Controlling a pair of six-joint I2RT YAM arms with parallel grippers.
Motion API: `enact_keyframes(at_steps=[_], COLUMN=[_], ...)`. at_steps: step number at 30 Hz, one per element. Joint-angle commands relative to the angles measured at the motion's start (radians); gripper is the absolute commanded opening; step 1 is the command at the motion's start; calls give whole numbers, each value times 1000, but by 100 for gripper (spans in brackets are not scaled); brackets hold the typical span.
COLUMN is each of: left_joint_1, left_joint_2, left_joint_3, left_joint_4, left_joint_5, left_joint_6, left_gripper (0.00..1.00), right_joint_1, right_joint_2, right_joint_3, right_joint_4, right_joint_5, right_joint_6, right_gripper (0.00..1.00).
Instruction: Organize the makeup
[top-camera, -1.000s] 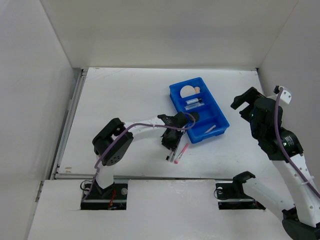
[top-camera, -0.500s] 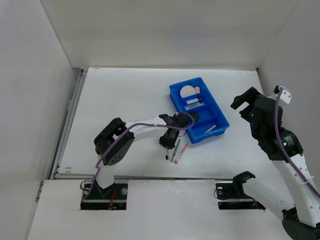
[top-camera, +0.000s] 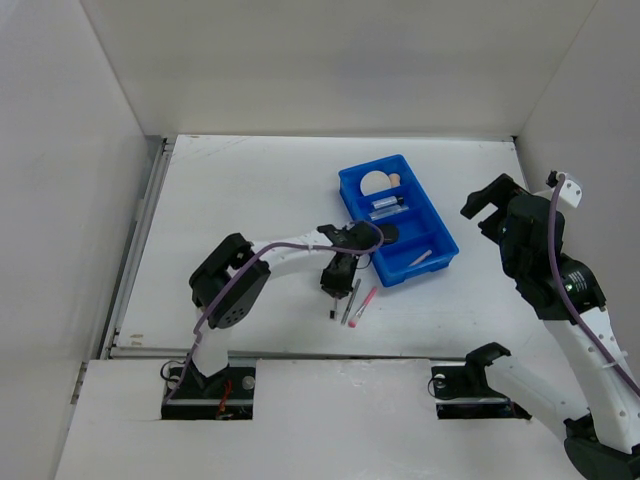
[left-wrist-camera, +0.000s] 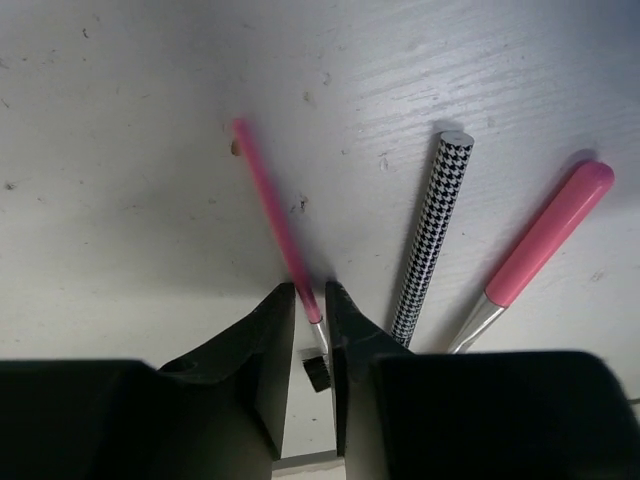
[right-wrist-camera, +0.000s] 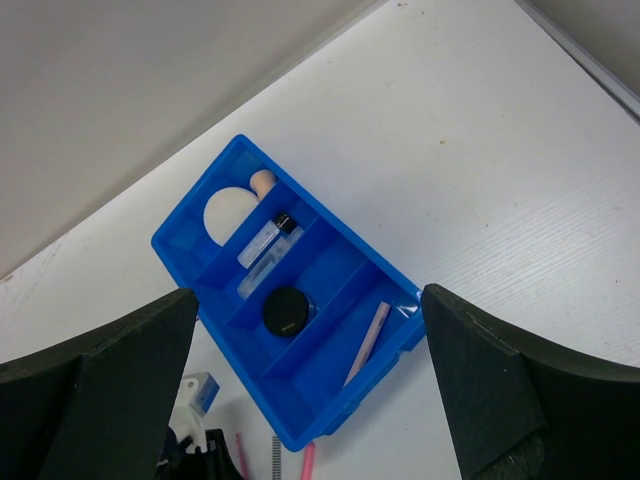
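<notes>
We see the left gripper (left-wrist-camera: 310, 292) low over the white table (top-camera: 250, 190), at the lower centre of the overhead view, just below and left of the blue tray (right-wrist-camera: 196, 190). In the left wrist view its two dark fingers (left-wrist-camera: 270, 330) stand close together on either side of the metal collar of a thin pink brush (left-wrist-camera: 270, 205). The brush lies on the table with its black tip between the fingers and its handle running toward the upper left of the frame. A sliver of table shows on each side of the collar, and we cannot tell whether the fingers are pressing on it. To the right of it lie a houndstooth pencil (left-wrist-camera: 432, 235) and a pink-handled brush (left-wrist-camera: 550, 230). The three spread out like a fan, with their lower ends near one another.

The right gripper (top-camera: 486, 198) hangs at the right edge of the overhead view, well apart from the tray. Its fingers are spread wide, with nothing between them.

In the right wrist view the tray sits at the centre. Its upper-left compartment holds a cream round puff (right-wrist-camera: 228, 210) and a small peach sponge (right-wrist-camera: 263, 182). The next appears to hold a clear black-capped tube (right-wrist-camera: 268, 240) with a clear case (right-wrist-camera: 255, 282) beside it. A black round compact (right-wrist-camera: 285, 308) lies in the third. A pale pink pencil (right-wrist-camera: 368, 345) lies slantwise in the lower-right one.
</notes>
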Motion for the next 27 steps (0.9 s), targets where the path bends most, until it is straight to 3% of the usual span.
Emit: enact_keyframes(at_steps=[1,4,7,13,18,25,27], left_joint_1=[44,59,59,68,97,107,98], left_joint_2=[1,-8,-8,-59,-160,-133,-67], left_joint_3=[-74,-104,-95,-24,90,351,431], left_joint_4=[71,104,73,-45,-139,-125,-125], left_joint_5=[112,121,88,-59,-129,234,273], left_joint_6=[-22,-13,9,96,307,473,501], left_gripper=[15,11,0,0,0,0,0], right_joint_1=[-4,-4,-4,-4,-4,-4,-4], right_joint_2=[-3,-3,-3,-3,-12,-32,-32], right_joint_3=[9,9,9,9,9,0,0], right_joint_4=[46,46,46,46,46,46,46], right_joint_5=[-1,-1,-1,8,18,27,36], right_joint_6=[-4,-4,-4,-4,-4,-4,-4], right_gripper=[100,100,100,100,100,100,100])
